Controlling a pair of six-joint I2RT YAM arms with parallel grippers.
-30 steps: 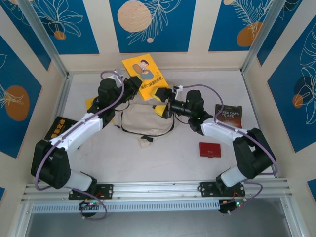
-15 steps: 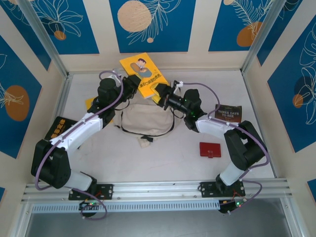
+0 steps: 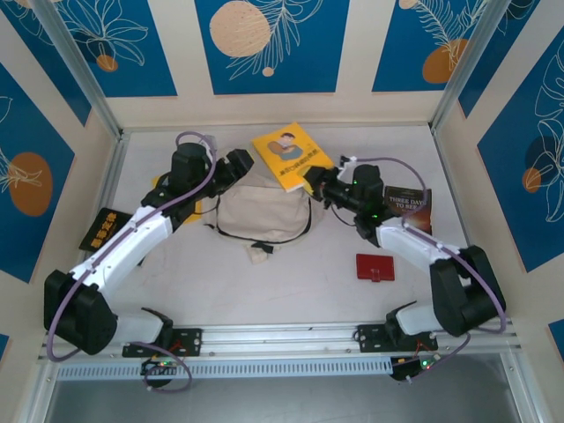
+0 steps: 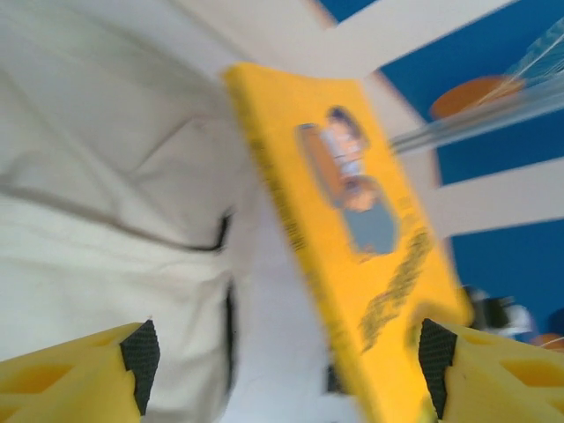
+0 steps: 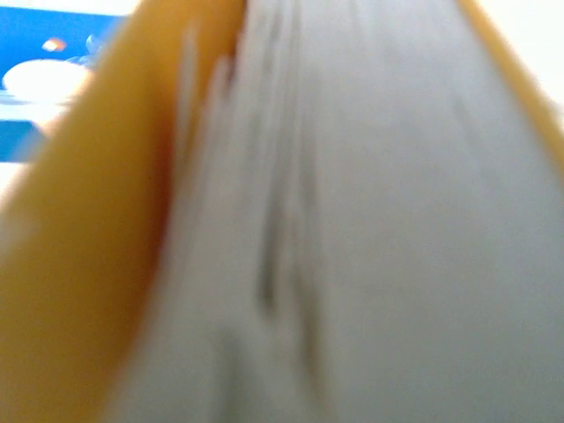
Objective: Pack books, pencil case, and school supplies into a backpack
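Custody of the yellow book (image 3: pixel 292 155) rests with the right tool (image 3: pixel 311 182), clenched on its near corner, page edges looming close in the right wrist view. Left tool (image 3: pixel 242 165) stands released just beside it, fingers (image 4: pixel 139 352) spread. Book sits tilted by the backpack's (image 3: pixel 262 213) far edge, likely poised for insertion; pencil case (image 3: pixel 374 267) lies apart on the surface (image 3: pixel 203 282).

Bright even light, soft shadows, wrist views motion-blurred, yellow book (image 4: pixel 352 238) smeared.
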